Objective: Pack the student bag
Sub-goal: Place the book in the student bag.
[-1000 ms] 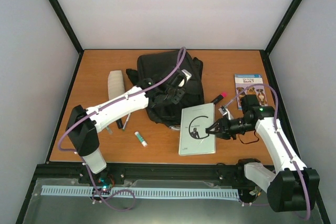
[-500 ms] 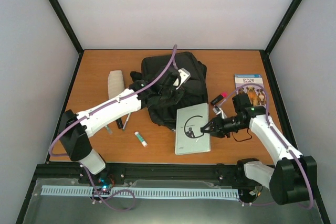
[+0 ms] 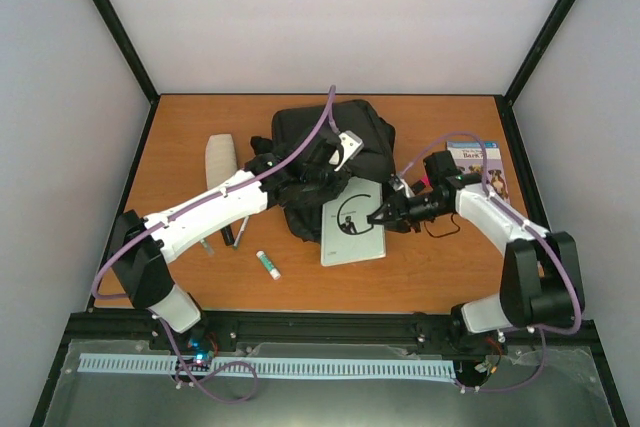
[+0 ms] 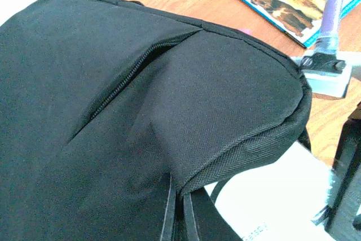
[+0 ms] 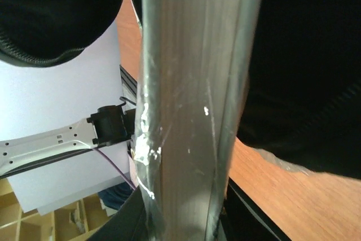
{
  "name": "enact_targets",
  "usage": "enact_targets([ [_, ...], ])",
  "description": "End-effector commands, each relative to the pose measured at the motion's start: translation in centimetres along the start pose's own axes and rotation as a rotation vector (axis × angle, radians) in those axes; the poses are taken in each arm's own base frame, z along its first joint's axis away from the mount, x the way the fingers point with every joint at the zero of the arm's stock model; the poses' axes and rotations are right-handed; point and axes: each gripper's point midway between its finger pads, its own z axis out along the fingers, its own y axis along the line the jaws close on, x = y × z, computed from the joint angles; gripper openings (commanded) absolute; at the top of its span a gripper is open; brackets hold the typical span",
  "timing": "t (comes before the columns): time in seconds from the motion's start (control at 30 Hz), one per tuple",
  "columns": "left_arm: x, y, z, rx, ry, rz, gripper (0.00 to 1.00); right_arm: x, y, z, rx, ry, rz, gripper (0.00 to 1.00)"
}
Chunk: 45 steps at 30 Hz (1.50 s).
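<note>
The student bag (image 3: pixel 345 137) is a black backpack lying at the middle back of the table. My left gripper (image 3: pixel 318 175) is shut on a fold of its fabric at the near edge; the left wrist view shows the bag (image 4: pixel 113 83) filling the frame, with the jaws (image 4: pixel 180 213) pinched on it. My right gripper (image 3: pixel 384 216) is shut on the right edge of a white book with a black C on its cover (image 3: pixel 350 225). The book's far left corner touches the bag. In the right wrist view the wrapped book edge (image 5: pixel 186 83) runs upright between my fingers, with the bag (image 5: pixel 304 55) beyond it.
A dog picture book (image 3: pixel 478 169) lies at the right back, with a pink marker (image 3: pixel 418 185) near it. A glue stick (image 3: pixel 268 264), a black pen (image 3: pixel 230 234) and a beige roll (image 3: pixel 220 161) lie left of the bag. The dog book also shows in the left wrist view (image 4: pixel 287 4).
My right gripper has carried the white book a little to the left and toward the back, further against the bag's near edge. The left gripper holds the bag, shifted slightly right.
</note>
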Motion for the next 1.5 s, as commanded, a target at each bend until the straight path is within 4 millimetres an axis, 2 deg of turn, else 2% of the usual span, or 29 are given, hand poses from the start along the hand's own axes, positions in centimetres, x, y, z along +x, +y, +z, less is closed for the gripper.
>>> enact_targets([
  [0.0, -4.2, -0.2, -2.6, 0.023, -0.155, 0.0, 0.01, -1.7, 3.3, 1.0, -0.126, 0.049, -0.097, 0.03],
  [0.1, -4.2, -0.2, -2.5, 0.026, -0.152, 0.003, 0.01, -2.5, 3.2, 2.7, -0.133, 0.101, -0.098, 0.03],
  [0.23, -4.1, -0.4, -2.6, 0.034, -0.152, 0.005, 0.01, -4.6, 2.8, 3.5, -0.113, 0.102, -0.143, 0.03],
  [0.37, -4.2, -0.4, -2.9, 0.038, -0.158, 0.005, 0.01, -6.1, 0.4, 4.4, -0.03, 0.084, -0.174, 0.1],
  [0.47, -3.9, -0.2, -2.8, 0.027, -0.151, 0.009, 0.01, -6.9, -1.8, 5.0, 0.041, 0.076, -0.195, 0.23],
  [0.57, -3.6, 0.0, -2.7, 0.011, -0.142, 0.014, 0.01, -7.4, -2.7, 5.0, 0.104, 0.055, -0.244, 0.41],
  [0.67, -3.3, 0.3, -2.5, -0.006, -0.135, 0.017, 0.01, -7.3, -2.2, 4.0, 0.146, 0.021, -0.308, 0.5],
  [0.83, -3.1, 0.7, -2.7, -0.023, -0.128, 0.013, 0.01, -6.6, -0.7, 1.1, 0.266, -0.055, -0.473, 0.67],
  [1.03, -3.0, 0.8, -3.2, -0.03, -0.136, 0.009, 0.01, -4.1, 0.2, -1.2, 0.343, -0.104, -0.639, 0.68],
  [1.07, -2.4, 0.9, -3.2, -0.032, -0.113, 0.01, 0.01, -3.5, 0.4, -1.6, 0.351, -0.108, -0.671, 0.67],
  [1.2, -2.2, 0.9, -3.5, -0.032, -0.103, 0.012, 0.01, -1.0, 2.9, -3.1, 0.341, -0.116, -0.912, 0.55],
  [1.27, -2.4, 1.0, -4.1, -0.033, -0.114, 0.007, 0.01, 0.3, 3.5, -3.5, 0.366, -0.099, -1.077, 0.49],
  [1.3, -2.3, 1.0, -4.2, -0.031, -0.117, 0.006, 0.01, 1.1, 3.5, -3.6, 0.392, -0.076, -1.185, 0.47],
  [1.4, -2.1, 1.1, -4.7, -0.036, -0.11, 0.007, 0.01, 2.1, 2.0, -3.8, 0.543, -0.014, -1.449, 0.46],
  [1.47, -1.9, 1.2, -4.8, -0.037, -0.103, 0.015, 0.01, 2.9, 0.7, -3.1, 0.606, 0.071, -1.569, 0.47],
])
